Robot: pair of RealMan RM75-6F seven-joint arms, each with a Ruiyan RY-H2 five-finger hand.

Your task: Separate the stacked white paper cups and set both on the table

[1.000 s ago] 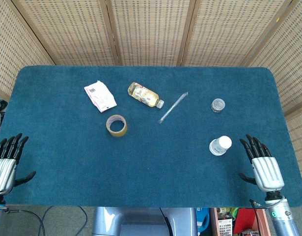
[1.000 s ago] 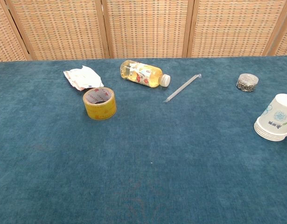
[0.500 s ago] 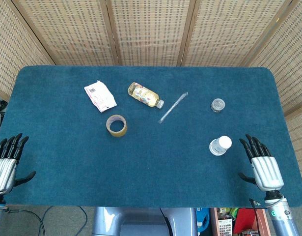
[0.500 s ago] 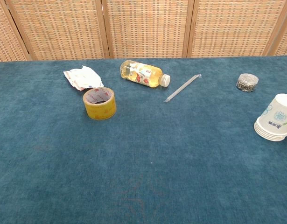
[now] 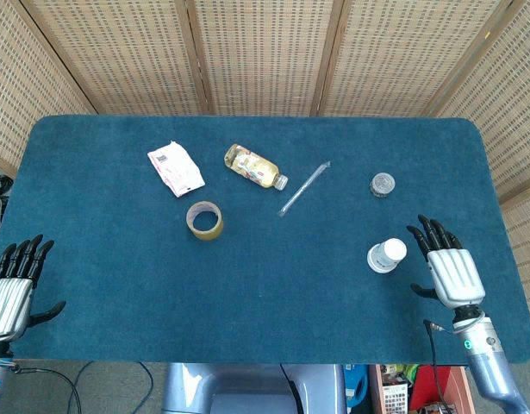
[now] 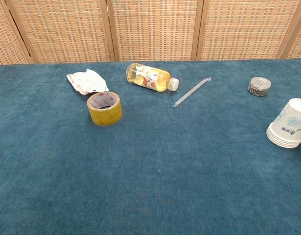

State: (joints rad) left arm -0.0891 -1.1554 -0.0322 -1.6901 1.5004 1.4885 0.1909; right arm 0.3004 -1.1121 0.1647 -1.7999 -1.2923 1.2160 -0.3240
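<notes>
The stacked white paper cups (image 5: 386,255) stand upside down on the blue table at the right; in the chest view the stack (image 6: 289,124) shows a blue print and several nested rims. My right hand (image 5: 445,267) hovers just right of the stack, palm down, fingers spread, holding nothing. Far off at the table's front left corner, my left hand (image 5: 12,289) is also spread and empty. Neither hand appears in the chest view.
A yellow tape roll (image 5: 204,220), a crumpled white packet (image 5: 175,167), a lying bottle of yellow liquid (image 5: 254,166), a wrapped straw (image 5: 303,189) and a small round tin (image 5: 383,184) lie on the far half. Woven screens stand behind the table.
My right hand has moved forward and slightly left, closer to the cup stack. The left hand has barely shifted. The cups have not moved.
</notes>
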